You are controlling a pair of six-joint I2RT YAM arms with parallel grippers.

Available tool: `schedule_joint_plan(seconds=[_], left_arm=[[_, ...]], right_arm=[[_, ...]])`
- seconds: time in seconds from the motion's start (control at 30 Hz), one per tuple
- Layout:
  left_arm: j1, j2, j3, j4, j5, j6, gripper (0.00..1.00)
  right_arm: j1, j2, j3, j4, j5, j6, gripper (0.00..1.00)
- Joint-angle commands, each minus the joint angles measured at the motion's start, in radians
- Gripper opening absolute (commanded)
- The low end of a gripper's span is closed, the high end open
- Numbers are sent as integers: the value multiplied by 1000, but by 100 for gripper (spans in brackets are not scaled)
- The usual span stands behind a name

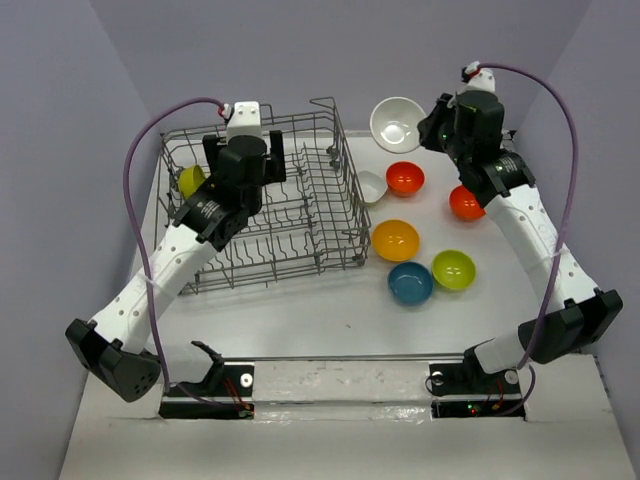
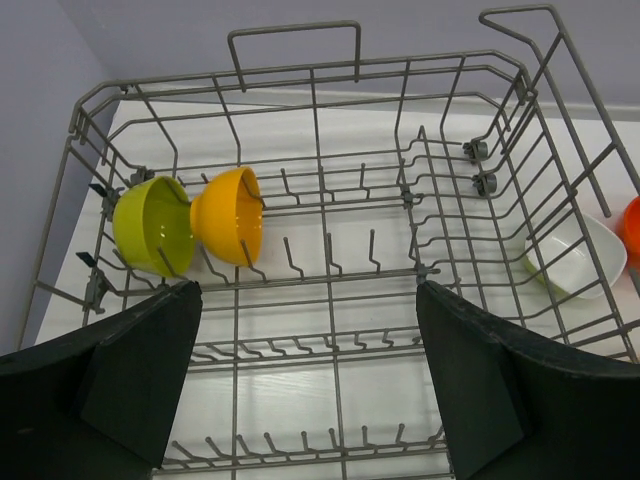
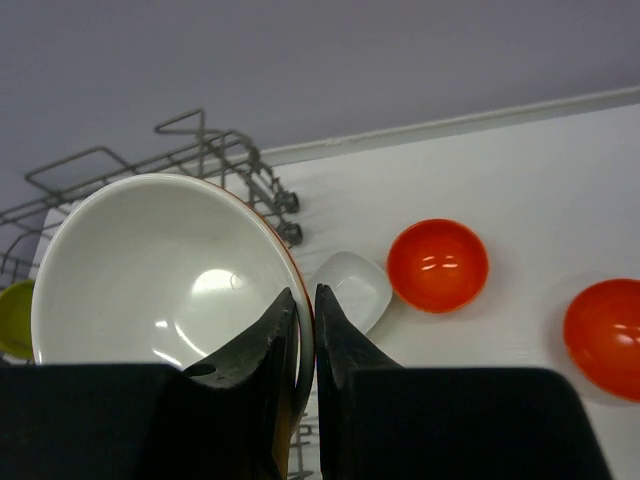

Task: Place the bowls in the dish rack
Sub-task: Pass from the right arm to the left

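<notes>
**Your right fingers (image 3: 305, 298) grip a white bowl (image 3: 150, 270) above the back of the surface, just right of the rack.**
They are nearly closed, pinching its rim. Your left fingers (image 2: 308, 300) hang spread wide and empty over the dish rack (image 1: 345, 215). At the rack's left side, a lime green bowl (image 2: 150, 225) and an orange-yellow bowl (image 2: 230, 215) stand on edge, touching. Right of the rack sit a red-orange bowl (image 1: 405, 178), a second red-orange bowl (image 1: 465, 203), a second orange-yellow bowl (image 1: 395, 240), a teal bowl (image 1: 410, 283) and a second lime green bowl (image 1: 453, 269).
</notes>
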Motion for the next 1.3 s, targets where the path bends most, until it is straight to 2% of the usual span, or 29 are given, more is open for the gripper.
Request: schedule_joint_plan(seconds=[0.0,0.27,0.53,0.77,1.1,1.27], left_arm=[[2,64,163,-36,-49,-35,99],[4,225,324,-76,-112,-40,99],[4,266,392,-81,-58,-58,98],[4,239,412,-87,8,-78,98],[4,195,368,-73,136,-120,95],[4,201,341,-60,158,-131,94]], right_arm=[[100,12,48,65,1,-32,1],[237,49,91,86,27,-38,1],[320,97,115,101,58,-68,1],[357,152,129,120,111,-94,1],[366,210,164,146,105,-90,1],[375,230,190,146,90,-85,1]])
